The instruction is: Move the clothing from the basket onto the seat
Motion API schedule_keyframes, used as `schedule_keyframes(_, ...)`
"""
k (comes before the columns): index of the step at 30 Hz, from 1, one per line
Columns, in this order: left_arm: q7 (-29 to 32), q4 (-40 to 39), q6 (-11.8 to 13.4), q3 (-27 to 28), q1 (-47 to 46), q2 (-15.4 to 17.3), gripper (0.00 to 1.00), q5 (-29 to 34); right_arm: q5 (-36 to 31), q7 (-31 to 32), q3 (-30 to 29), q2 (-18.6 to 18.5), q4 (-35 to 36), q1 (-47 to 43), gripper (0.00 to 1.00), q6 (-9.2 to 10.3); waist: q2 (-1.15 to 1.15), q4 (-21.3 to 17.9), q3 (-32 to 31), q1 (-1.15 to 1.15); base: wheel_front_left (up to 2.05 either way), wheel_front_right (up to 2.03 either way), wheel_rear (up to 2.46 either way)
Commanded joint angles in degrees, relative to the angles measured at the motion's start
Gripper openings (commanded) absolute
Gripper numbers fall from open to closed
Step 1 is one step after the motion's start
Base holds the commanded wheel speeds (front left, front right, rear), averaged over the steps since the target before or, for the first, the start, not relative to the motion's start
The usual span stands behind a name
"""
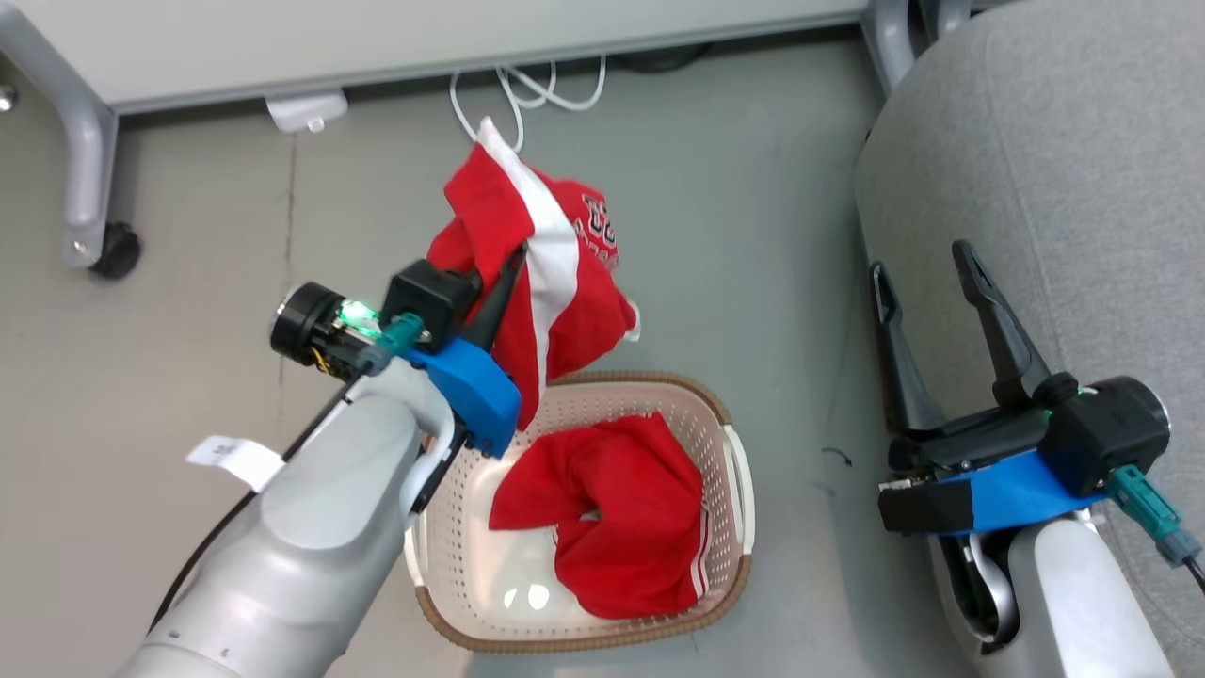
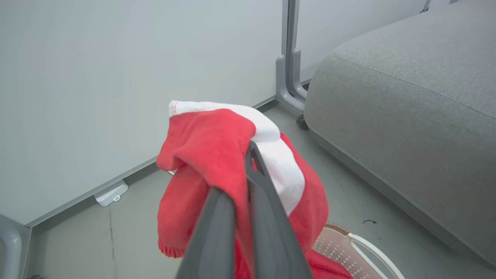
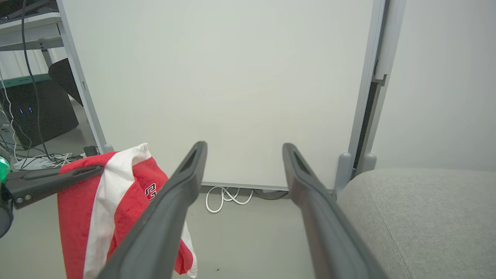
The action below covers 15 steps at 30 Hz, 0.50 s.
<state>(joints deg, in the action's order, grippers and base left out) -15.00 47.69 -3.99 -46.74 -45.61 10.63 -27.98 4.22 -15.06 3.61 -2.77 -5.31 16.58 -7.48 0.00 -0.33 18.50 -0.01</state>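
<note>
Clothing in two places: bright-red soft garment with white stripe and printed lettering hanging above far rim of cream-white perforated plastic basket, clamped tight in left gripper; second red garment crumpled inside basket. Right gripper spread wide, holding nothing, at edge of large light-grey fabric seat.

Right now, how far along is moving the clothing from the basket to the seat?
Done: nothing yet; no garment lies on the visible seat. In hand: the left end effector is shut on the lettered garment, lifted above the basket. Left: placing it on the seat, then moving the second garment, lying in the basket. The right end effector is open, empty.
</note>
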Motion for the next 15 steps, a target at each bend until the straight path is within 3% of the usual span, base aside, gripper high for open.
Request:
schedule_keyframes(1,-0.3,-1.3,0.3,1.5,0.7,0.6,0.00,0.1,0.3,-0.2,0.0,-0.2,-0.2,-1.1,1.00,-0.03,0.00,0.1,-2.3,0.01,0.00,0.00,0.00)
schedule_keyframes(8,-0.3,-8.4,-0.2,8.4,1.8,1.7,0.00,0.7,1.2,-0.2,0.5,-0.2,-0.7,-3.0,1.00,-0.03,0.00,-0.4,-6.5,0.01,0.00,0.00,0.00)
schedule_keyframes(15,-0.3,-14.0,-2.2,11.8,2.2,1.1,0.00,-1.0,2.0,-0.2,0.7,-0.2,-1.0,-5.1,1.00,-0.03,0.00,-0.6,-9.7,0.01,0.00,0.00,0.00)
